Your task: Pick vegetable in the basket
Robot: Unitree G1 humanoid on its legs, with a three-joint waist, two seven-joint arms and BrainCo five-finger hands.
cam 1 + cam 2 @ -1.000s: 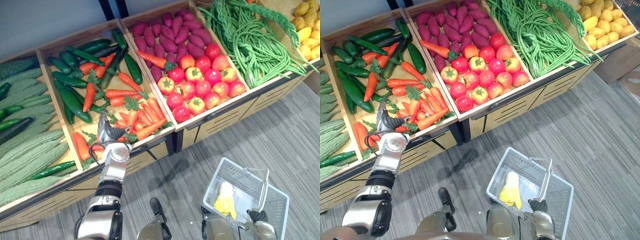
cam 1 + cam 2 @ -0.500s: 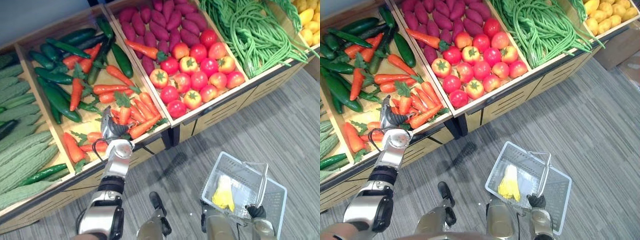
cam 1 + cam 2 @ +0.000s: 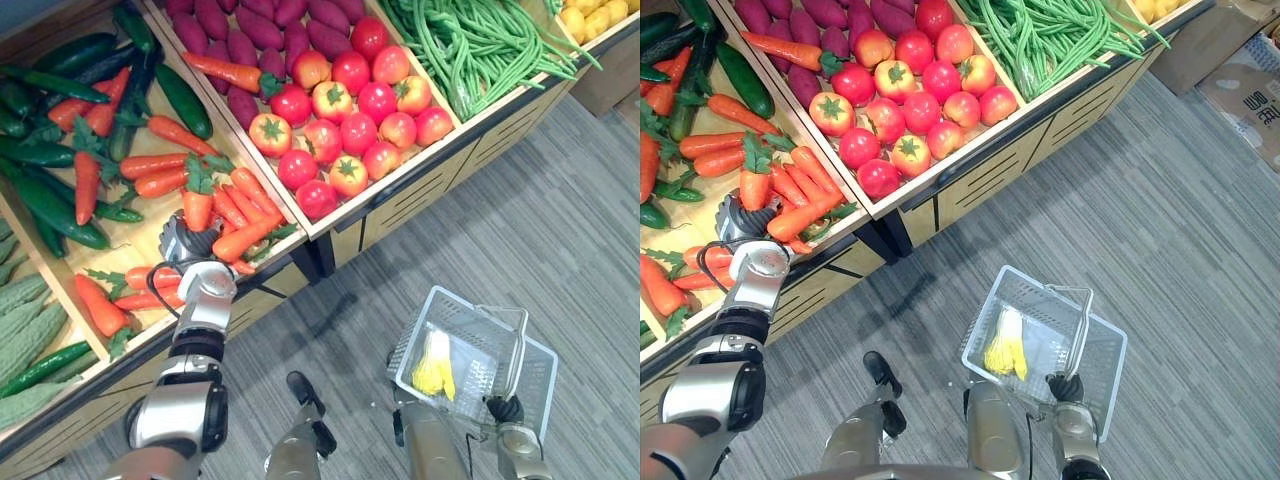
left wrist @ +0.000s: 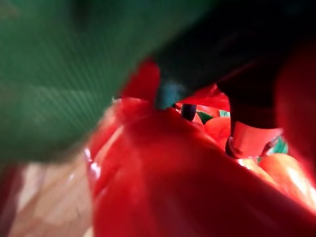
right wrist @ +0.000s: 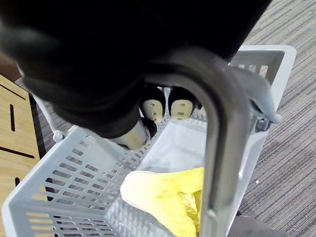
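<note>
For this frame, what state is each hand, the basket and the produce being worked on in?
left hand: down among the carrots, grip cannot be told.
right hand: shut on the basket handle.
basket: upright, held by its raised handle.
yellow vegetable: lying on the basket's bottom.
carrots: lying in their wooden bin, none in the basket.
</note>
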